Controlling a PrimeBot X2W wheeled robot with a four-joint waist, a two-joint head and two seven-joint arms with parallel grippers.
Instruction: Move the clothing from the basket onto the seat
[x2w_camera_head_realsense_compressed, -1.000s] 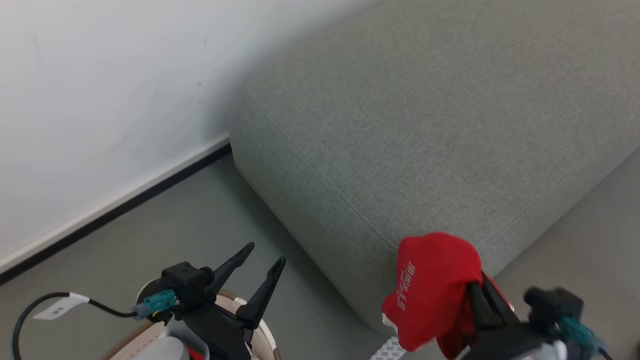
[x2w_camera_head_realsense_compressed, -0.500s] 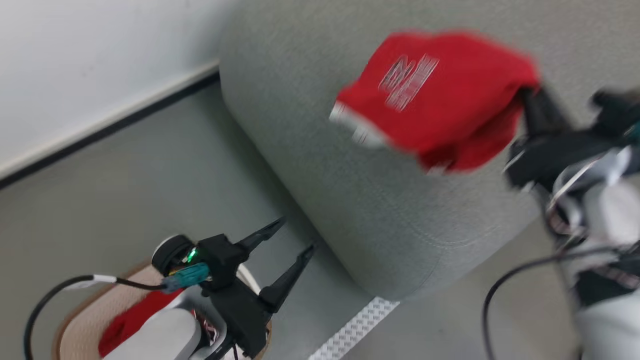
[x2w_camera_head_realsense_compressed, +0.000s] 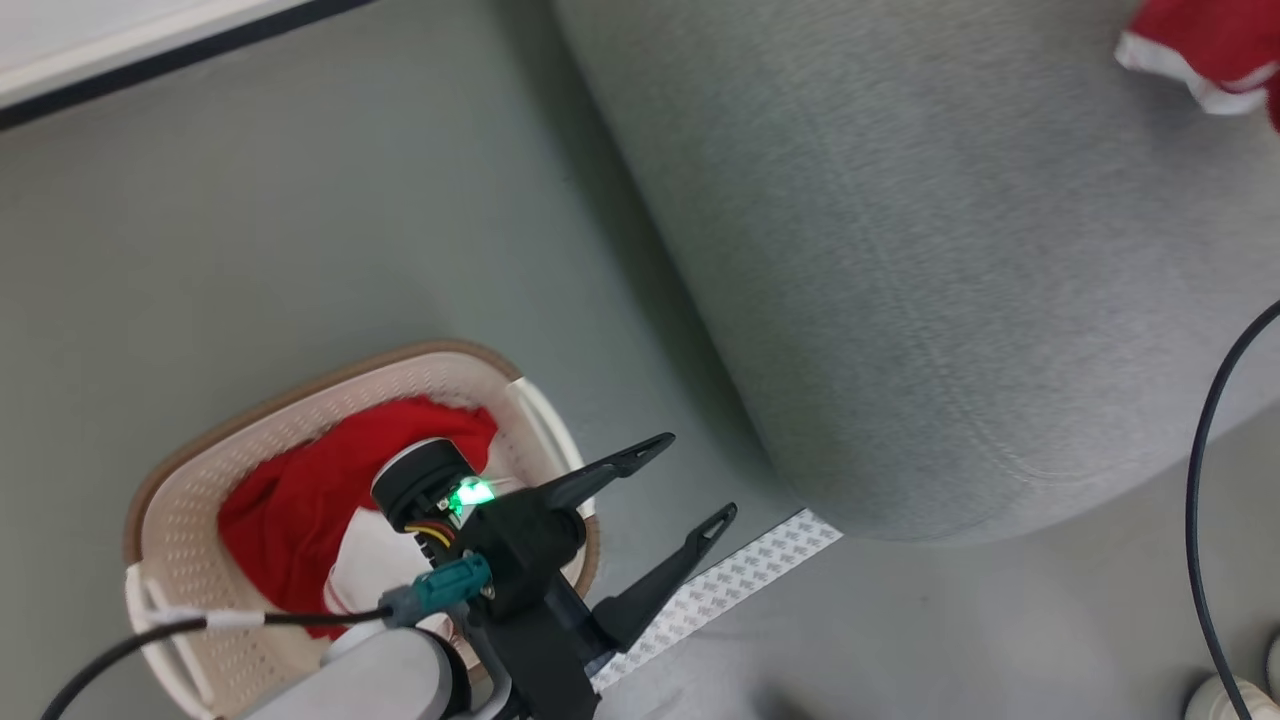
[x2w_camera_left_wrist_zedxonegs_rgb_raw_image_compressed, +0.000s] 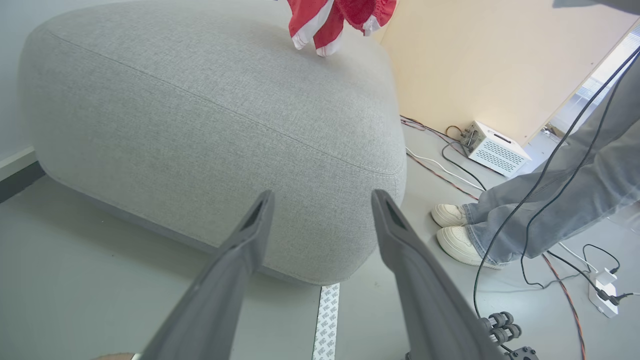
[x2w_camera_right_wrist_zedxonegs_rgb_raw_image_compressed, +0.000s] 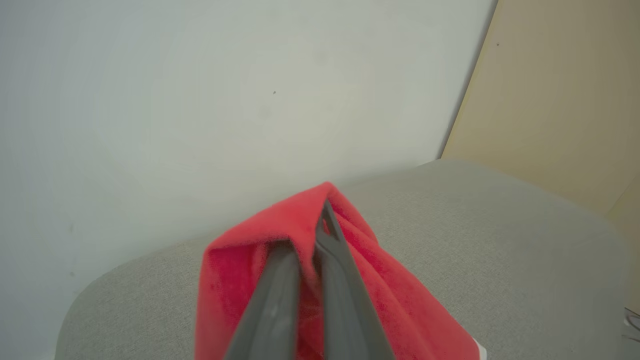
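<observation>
My right gripper (x2w_camera_right_wrist_zedxonegs_rgb_raw_image_compressed: 306, 235) pinches a limp, light-looking red white-trimmed garment (x2w_camera_right_wrist_zedxonegs_rgb_raw_image_compressed: 240, 280) over the far right of the large grey fabric seat (x2w_camera_head_realsense_compressed: 900, 250). My left gripper (x2w_camera_head_realsense_compressed: 695, 478) hangs spread just beside the cream perforated basket (x2w_camera_head_realsense_compressed: 300, 385). I reckon its red clothing (x2w_camera_head_realsense_compressed: 290, 490) needs a bunched-fold pinch.

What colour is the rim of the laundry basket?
Brown, above cream-white perforated walls. The basket shows best in the head view.
</observation>
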